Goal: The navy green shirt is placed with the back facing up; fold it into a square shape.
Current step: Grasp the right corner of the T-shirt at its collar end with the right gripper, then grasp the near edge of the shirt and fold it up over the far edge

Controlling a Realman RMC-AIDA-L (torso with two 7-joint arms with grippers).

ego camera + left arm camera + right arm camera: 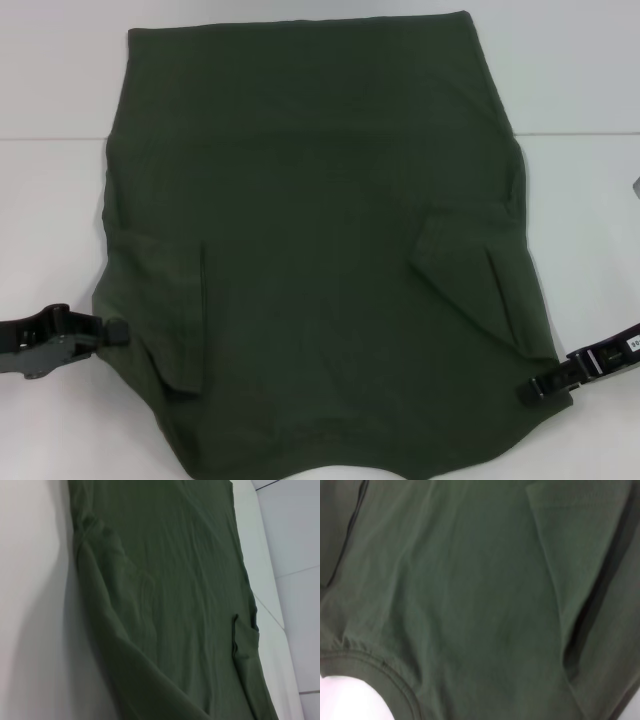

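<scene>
The navy green shirt (320,260) lies flat on the white table, plain back up, with its collar end near me. Both short sleeves are folded inward onto the body, one on the left (170,310) and one on the right (470,280). My left gripper (112,331) sits at the shirt's left side edge, pinching the fabric. My right gripper (532,390) sits at the shirt's right side edge near the front corner. The left wrist view shows the shirt (170,605) lengthwise on the table. The right wrist view is filled by the shirt (470,605), with the collar hem (375,670) showing.
The white table (50,200) shows to the left, right and behind the shirt. A seam in the surface (50,137) runs across behind the shirt's middle. A small grey object (636,188) sits at the far right edge.
</scene>
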